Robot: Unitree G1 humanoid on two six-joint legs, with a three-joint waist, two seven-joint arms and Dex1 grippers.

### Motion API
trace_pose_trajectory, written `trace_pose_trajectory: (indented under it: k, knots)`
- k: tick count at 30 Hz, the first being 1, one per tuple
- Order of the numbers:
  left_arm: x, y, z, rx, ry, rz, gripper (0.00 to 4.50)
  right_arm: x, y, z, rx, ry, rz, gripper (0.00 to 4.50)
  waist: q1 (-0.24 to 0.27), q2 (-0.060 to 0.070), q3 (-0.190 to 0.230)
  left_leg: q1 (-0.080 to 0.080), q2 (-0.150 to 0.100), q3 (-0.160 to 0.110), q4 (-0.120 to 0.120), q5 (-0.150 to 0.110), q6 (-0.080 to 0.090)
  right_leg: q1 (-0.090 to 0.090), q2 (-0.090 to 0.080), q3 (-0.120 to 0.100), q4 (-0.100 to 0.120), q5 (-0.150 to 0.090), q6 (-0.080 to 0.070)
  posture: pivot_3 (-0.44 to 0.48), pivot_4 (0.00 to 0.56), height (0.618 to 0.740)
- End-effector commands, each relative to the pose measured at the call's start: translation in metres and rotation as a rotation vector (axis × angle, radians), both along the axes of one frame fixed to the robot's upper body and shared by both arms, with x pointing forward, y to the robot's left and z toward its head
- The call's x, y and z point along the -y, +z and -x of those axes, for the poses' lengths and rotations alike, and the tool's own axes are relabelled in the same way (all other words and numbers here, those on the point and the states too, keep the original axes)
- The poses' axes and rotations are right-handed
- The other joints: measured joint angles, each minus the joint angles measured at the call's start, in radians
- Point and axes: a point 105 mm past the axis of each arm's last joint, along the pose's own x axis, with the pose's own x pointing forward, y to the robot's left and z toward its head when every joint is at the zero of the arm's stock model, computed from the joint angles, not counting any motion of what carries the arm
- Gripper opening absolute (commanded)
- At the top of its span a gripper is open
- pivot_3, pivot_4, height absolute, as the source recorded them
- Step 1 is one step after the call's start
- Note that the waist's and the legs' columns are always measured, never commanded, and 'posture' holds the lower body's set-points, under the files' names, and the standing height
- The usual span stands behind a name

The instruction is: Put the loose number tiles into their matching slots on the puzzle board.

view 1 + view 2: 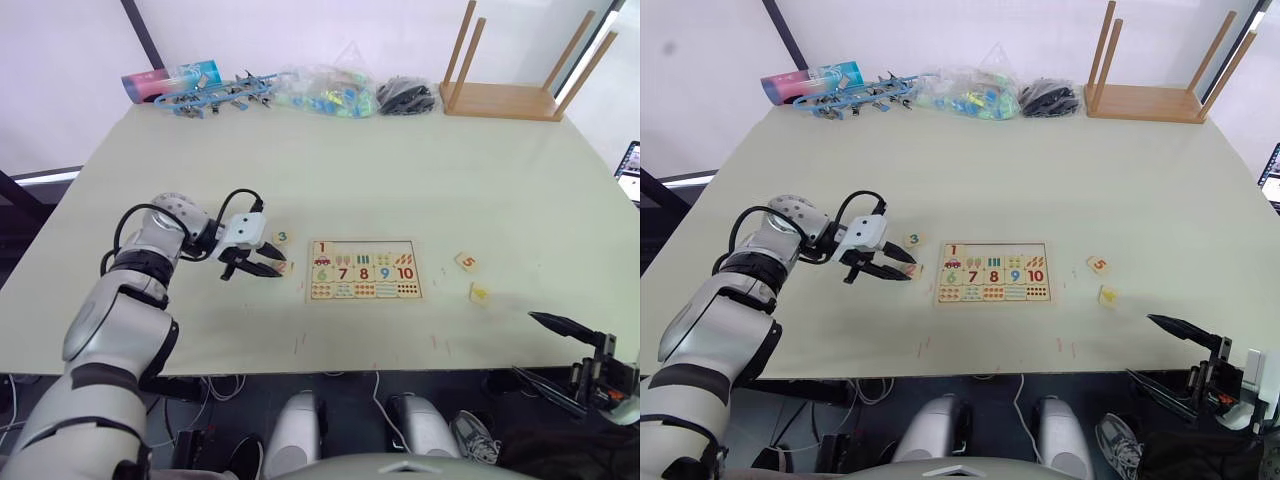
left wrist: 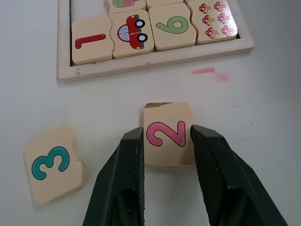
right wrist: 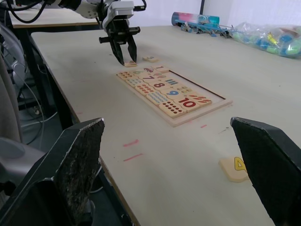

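Observation:
The puzzle board (image 1: 313,270) lies flat at the table's middle, with the 1 tile (image 1: 322,247) seated in its top row. The other slots (image 1: 365,247) of that row are bare. Just left of the board, my left gripper (image 1: 280,266) points down at the loose 2 tile (image 2: 164,134), and its fingers (image 2: 127,160) press the tile's two sides as it lies on the table. The 3 tile (image 1: 283,238) rests just beyond it. Right of the board lie the 5 tile (image 1: 466,262) and the 4 tile (image 1: 480,293). My right gripper (image 1: 527,345) hangs open and empty past the table's front right edge.
An upturned wooden stool (image 1: 500,98) stands at the back right. Along the back edge lie a black bundle (image 1: 405,97), a clear bag of coloured pieces (image 1: 325,92), a blue hanger with metal clips and a tube (image 1: 170,80). Small red marks (image 1: 298,345) dot the front of the table.

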Motion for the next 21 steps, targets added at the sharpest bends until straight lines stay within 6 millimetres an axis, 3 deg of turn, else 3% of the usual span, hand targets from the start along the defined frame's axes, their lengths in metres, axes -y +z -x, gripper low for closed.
trace_pose_trajectory:
  k: [1, 5, 15, 21]
  knots:
    - [-0.005, 0.000, 0.002, -0.026, -0.001, -0.021, 0.99, 0.001, 0.005, 0.000, 0.032, -0.006, -0.002, 4.50, 0.000, 0.000, 0.000, 0.000, 0.000, 0.000, 0.000, 0.000, 0.000, 0.000, 0.000, 0.000, 0.000, 0.000, 0.000, 0.000, 0.150, 0.740]
    - [-0.002, 0.008, -0.001, -0.008, 0.009, 0.019, 0.99, -0.001, 0.005, -0.002, 0.036, -0.002, -0.005, 4.50, 0.000, 0.000, 0.000, 0.000, 0.000, 0.000, 0.000, 0.000, 0.000, 0.000, 0.000, 0.000, 0.000, 0.000, 0.000, 0.000, 0.150, 0.740]
    - [0.009, 0.051, -0.003, 0.049, -0.002, 0.150, 0.99, -0.003, 0.006, -0.006, 0.057, -0.014, -0.012, 4.50, 0.000, -0.001, 0.001, -0.002, 0.000, 0.000, 0.000, 0.000, 0.000, -0.001, 0.000, 0.000, -0.001, 0.000, 0.000, 0.000, 0.150, 0.740]
    - [0.027, 0.069, -0.001, 0.045, -0.037, 0.207, 0.99, -0.006, 0.006, -0.007, 0.062, -0.029, -0.019, 4.50, 0.001, -0.001, 0.001, -0.002, -0.001, -0.001, 0.000, 0.000, 0.000, 0.000, 0.000, 0.000, -0.001, 0.000, 0.000, 0.000, 0.150, 0.740]
